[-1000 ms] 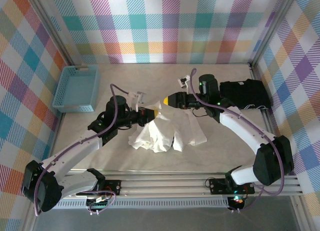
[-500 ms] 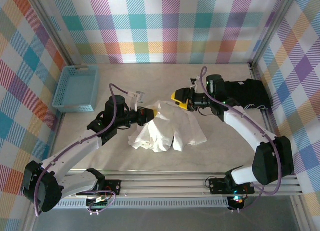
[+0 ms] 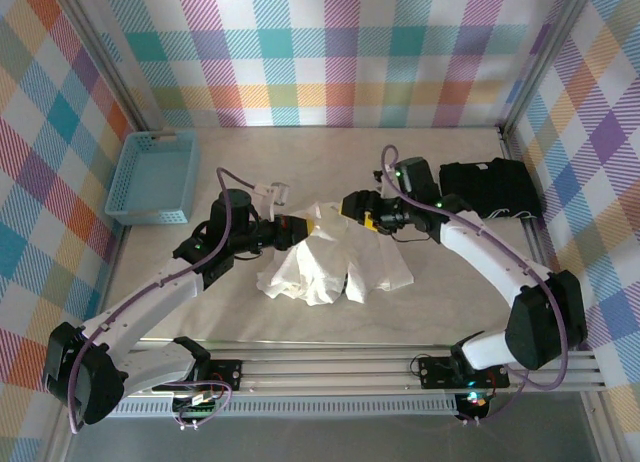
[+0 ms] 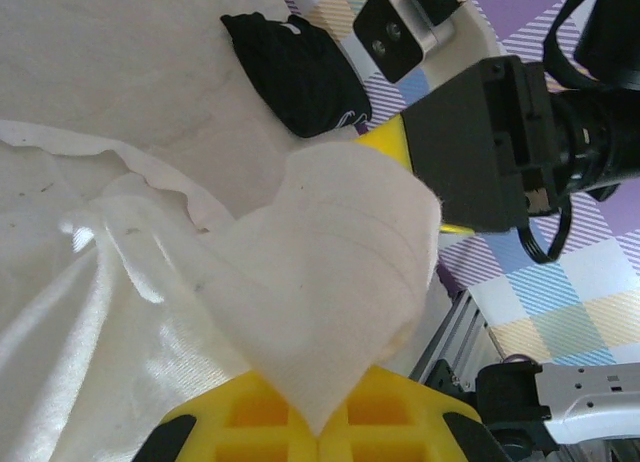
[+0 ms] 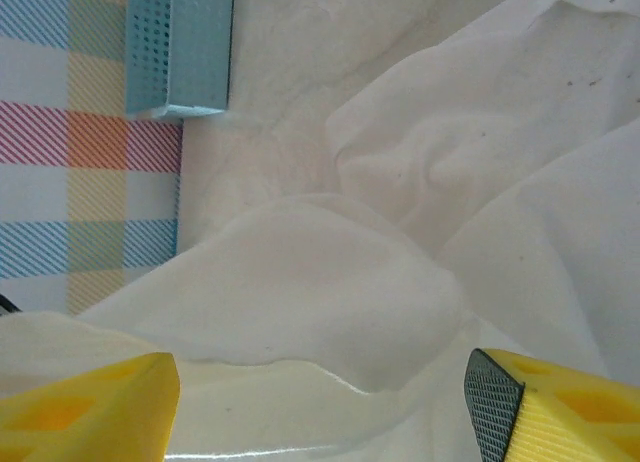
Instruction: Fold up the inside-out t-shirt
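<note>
- risk of the pinched peak slipping from the left gripper (image 4: 320, 437), clamped shut on the shirt (image 3: 320, 267), if tugged sideways.
- risk of catching one layer only, or none, with the right gripper (image 5: 320, 402), spread wide over that peak and gripping nothing.
- farther off, risk of snagging the black garment (image 3: 490, 187) on a wide swing.
- shirt: cream, thin, wrinkled, heaped midway on the table (image 3: 400, 322), one peak lifted between both grippers.

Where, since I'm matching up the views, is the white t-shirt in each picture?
Top external: t-shirt bunched in the middle.
Left wrist: t-shirt across left and centre, one fold raised.
Right wrist: t-shirt across centre and right.
Shared landmark: beige tabletop, behind it in each.
</note>
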Controlling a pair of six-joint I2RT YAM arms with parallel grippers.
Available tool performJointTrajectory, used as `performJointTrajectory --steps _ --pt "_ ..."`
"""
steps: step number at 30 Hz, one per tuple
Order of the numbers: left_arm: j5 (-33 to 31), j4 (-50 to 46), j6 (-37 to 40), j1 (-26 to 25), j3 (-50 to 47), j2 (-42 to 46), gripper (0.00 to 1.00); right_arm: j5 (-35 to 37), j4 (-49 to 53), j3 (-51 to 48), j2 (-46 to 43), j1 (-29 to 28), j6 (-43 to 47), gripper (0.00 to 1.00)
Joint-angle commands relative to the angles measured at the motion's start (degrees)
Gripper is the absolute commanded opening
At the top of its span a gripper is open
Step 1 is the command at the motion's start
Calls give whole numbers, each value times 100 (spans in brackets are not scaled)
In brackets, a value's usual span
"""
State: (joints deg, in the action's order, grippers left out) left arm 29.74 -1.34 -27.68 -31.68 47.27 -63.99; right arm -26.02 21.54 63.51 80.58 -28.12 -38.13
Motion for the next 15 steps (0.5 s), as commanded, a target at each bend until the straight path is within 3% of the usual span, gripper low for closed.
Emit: performJointTrajectory --steps 1,8,11,15 --pt "43 -24 -112 66 191 -12 0 776 595 358 142 -280 569 76" --pt "69 -1 -106 67 207 -2 0 1064 446 507 452 -567 878 63" --pt "39 -31 -56 74 192 36 0 1078 252 540 518 -571 1066 49" --pt "-85 -121 31 103 132 108 0 1097 16 424 215 -564 1517 19"
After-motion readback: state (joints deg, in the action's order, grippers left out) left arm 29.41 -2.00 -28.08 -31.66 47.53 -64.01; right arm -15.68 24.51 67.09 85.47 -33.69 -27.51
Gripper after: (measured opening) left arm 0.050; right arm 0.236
